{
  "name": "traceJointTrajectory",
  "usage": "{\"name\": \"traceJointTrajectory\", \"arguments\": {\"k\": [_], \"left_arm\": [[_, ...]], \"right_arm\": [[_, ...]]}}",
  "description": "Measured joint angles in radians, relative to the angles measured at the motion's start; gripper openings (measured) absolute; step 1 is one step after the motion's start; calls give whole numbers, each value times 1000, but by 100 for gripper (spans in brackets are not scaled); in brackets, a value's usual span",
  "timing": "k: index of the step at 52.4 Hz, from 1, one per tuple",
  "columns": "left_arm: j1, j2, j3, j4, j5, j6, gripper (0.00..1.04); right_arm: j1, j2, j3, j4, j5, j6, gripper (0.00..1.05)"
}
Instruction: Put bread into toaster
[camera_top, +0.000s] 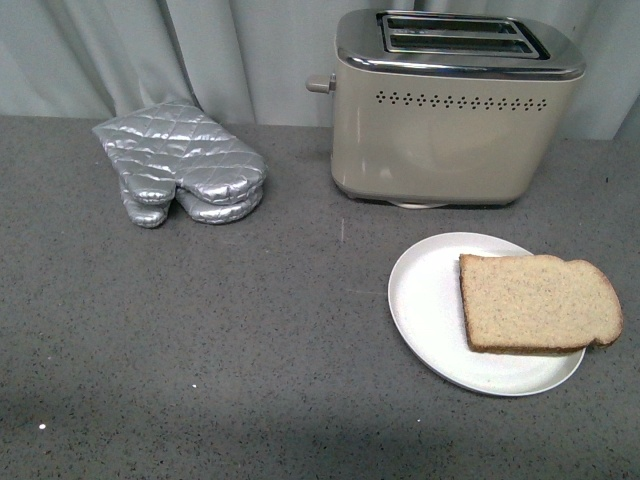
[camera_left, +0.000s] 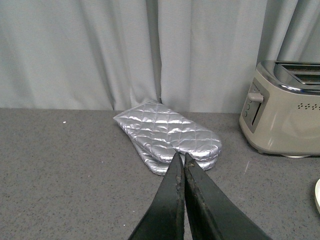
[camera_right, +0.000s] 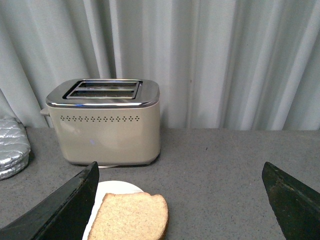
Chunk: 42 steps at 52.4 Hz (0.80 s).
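Note:
The bread (camera_top: 538, 303) is a light-brown slice lying flat on a white plate (camera_top: 425, 310) at the front right of the grey counter. The beige toaster (camera_top: 455, 110) with a chrome top and two empty slots stands behind the plate. Neither arm shows in the front view. In the right wrist view my right gripper (camera_right: 180, 172) is open and empty, its black fingers wide apart, with the bread (camera_right: 131, 217) and plate (camera_right: 112, 189) by one finger and the toaster (camera_right: 106, 122) beyond. In the left wrist view my left gripper (camera_left: 182, 157) is shut and empty, above the counter.
A silver quilted oven mitt (camera_top: 183, 162) lies at the back left of the counter; it also shows just beyond the left gripper's tips (camera_left: 167, 132). A grey curtain (camera_top: 200, 50) hangs behind the counter. The toaster's lever knob (camera_top: 320, 84) sticks out on its left side.

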Motion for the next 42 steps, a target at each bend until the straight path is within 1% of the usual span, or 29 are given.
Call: {"name": "traceJointTrajectory", "arguments": {"k": [7, 8, 10, 14, 16, 42], "left_arm": [[27, -94, -1, -81, 25, 0, 4], [41, -111, -1, -96, 39, 0, 4], [79, -143, -1, -125, 102, 1, 4], [120, -192, -2, -170, 116, 0, 4], [127, -212, -2, -187, 116, 0, 4], [130, -450, -2, -413, 124, 1, 4]], "right_arm": [[0, 0, 0, 0, 0, 0, 95], [0, 0, 0, 0, 0, 0, 95], [0, 0, 0, 0, 0, 0, 95], [0, 0, 0, 0, 0, 0, 95], [0, 0, 0, 0, 0, 0, 95], [0, 0, 0, 0, 0, 0, 95]]}}
